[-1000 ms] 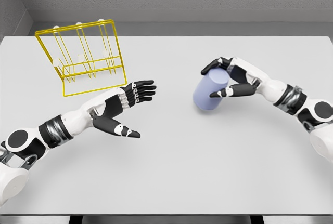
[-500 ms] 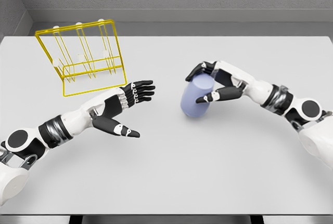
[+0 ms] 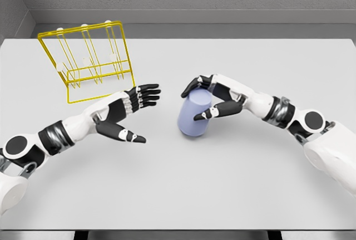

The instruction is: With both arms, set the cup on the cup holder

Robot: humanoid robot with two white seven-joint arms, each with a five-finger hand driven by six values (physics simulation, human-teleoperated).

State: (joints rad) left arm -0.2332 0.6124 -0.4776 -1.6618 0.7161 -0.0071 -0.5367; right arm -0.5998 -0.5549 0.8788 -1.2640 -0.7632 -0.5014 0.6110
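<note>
A pale blue cup [image 3: 193, 115] stands a little tilted near the middle of the white table [image 3: 222, 184]. My right hand [image 3: 203, 98] is shut on the cup, fingers over its top and thumb on its right side. To its left my left hand [image 3: 135, 113] is open, palm turned toward the cup, a short gap away from it. The yellow wire cup holder [image 3: 89, 60] stands at the back left of the table, behind the left hand, with upright white-tipped pegs inside.
A grey wall runs along the table's far edge.
My right hand has carried the cup leftward toward the table's middle and toward my left hand. The left hand has shifted slightly left and back.
</note>
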